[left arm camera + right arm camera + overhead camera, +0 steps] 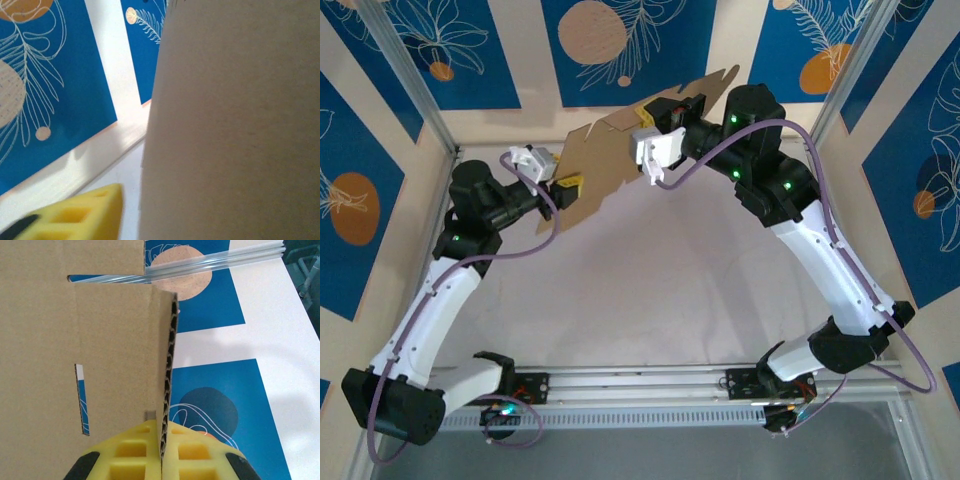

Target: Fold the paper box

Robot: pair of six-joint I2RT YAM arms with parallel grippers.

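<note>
Brown box [608,165], unfolded, is up in the air over the far part of the table [650,290]. One flap edge is clamped in the right gripper [162,450], probably to steady it for folding. At the opposite edge sits the left gripper [566,186]; can't tell if it grips.

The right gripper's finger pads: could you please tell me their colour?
Yellow pads, clearest in the right wrist view, pinching the paper box.

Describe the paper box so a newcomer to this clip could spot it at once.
Look above the white table, toward the far blue-patterned wall. Between the two arms is the paper box, a brown cardboard sheet with slots, held off the table, one edge clamped in the right gripper. Nothing else is cardboard.
</note>
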